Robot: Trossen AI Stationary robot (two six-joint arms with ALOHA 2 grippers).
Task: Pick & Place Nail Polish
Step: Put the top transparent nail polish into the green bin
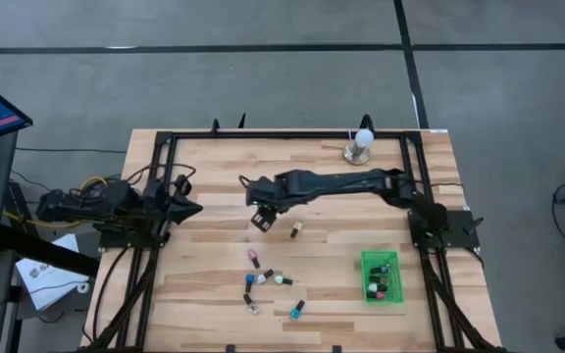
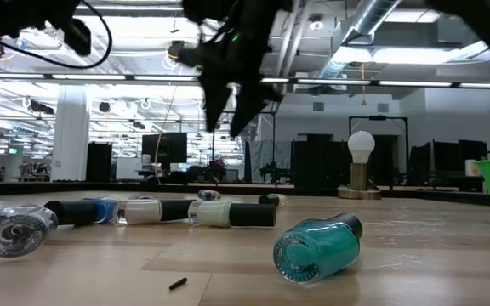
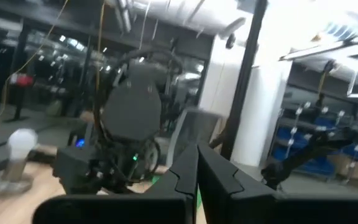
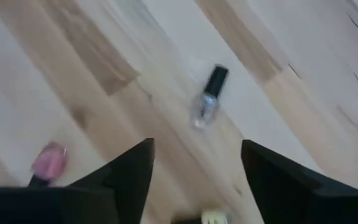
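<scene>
Several nail polish bottles [image 1: 268, 282] lay scattered on the wooden table [image 1: 204, 294] near its front middle, most of them on their sides, among them a teal bottle [image 2: 317, 246] with a dark cap, a clear bottle [image 2: 17, 229] and a white one [image 2: 213, 213] with a black cap in the low view. One clear bottle with a black cap [image 4: 208, 96] lay apart from the cluster, just beside the right gripper [image 1: 262, 218], which hung above the table's centre on its outstretched arm. The right wrist view showed that gripper's two dark fingers [image 4: 129, 171] spread wide apart with nothing between them, the clear bottle ahead of them and a pink bottle [image 4: 48, 163] off to one side. More bottles stood inside a green bin [image 1: 365, 263] at the table's front right. A white bulb on a round metal base [image 1: 359, 145] stood at the far right edge. The left gripper [image 1: 179, 207] waited at the table's left side, its fingers [image 3: 185, 171] pressed together and holding nothing.
</scene>
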